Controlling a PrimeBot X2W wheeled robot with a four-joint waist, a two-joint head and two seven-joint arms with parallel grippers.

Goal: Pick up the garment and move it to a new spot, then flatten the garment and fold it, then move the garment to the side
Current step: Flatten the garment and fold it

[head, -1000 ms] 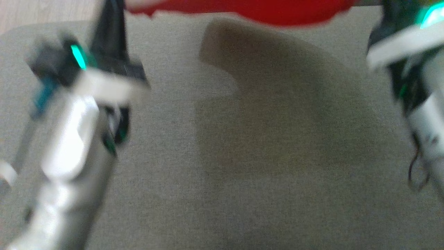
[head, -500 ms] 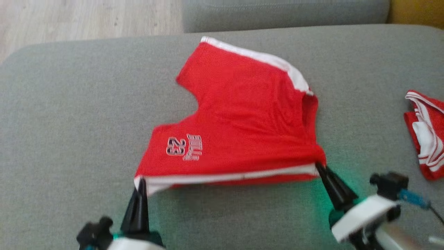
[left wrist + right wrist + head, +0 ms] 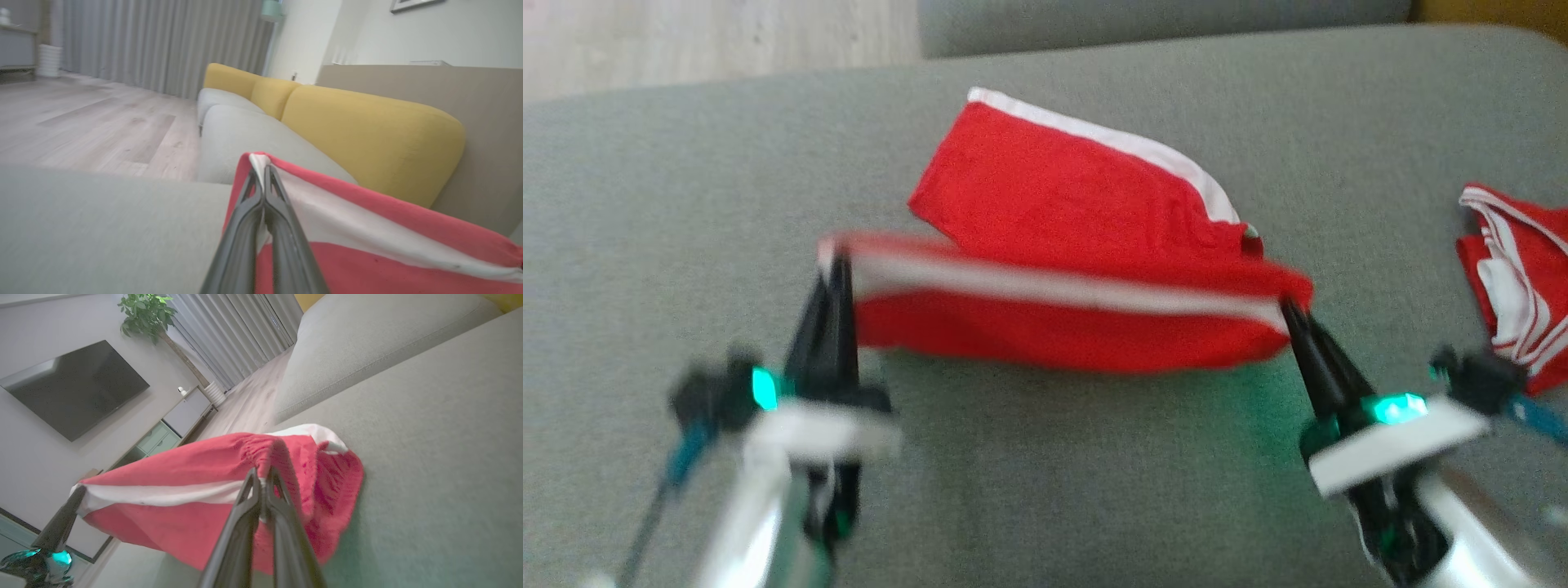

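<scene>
Red cloth with a white band, the garment (image 3: pixel 1078 204) sits in the middle of the head view on the grey cushion (image 3: pixel 1045 490). Its far part lies flat toward the upper centre. The near striped edge is raised and pulled taut between the two grippers. At centre left the left gripper (image 3: pixel 836 265) pinches one end of that edge, fingers pressed together. At centre right the right gripper (image 3: pixel 1289 306) clamps the other end. This view is blurred, but the lifted edge hangs clear of the cushion. A second red and white cloth (image 3: pixel 1511 278) lies apart at the right edge.

In the left wrist view the fingers rise from the bottom centre and close tightly on the white-banded corner. Red fabric runs off to the lower right. A yellow backrest (image 3: pixel 367 134) fills the right, with wooden floor (image 3: pixel 81 122) and curtains (image 3: pixel 155 41) on the left.

In the right wrist view the fingers nip gathered red fabric at centre. The garment stretches to the lower left, where the left gripper holds its other end. A television (image 3: pixel 69 388) hangs at upper left.
</scene>
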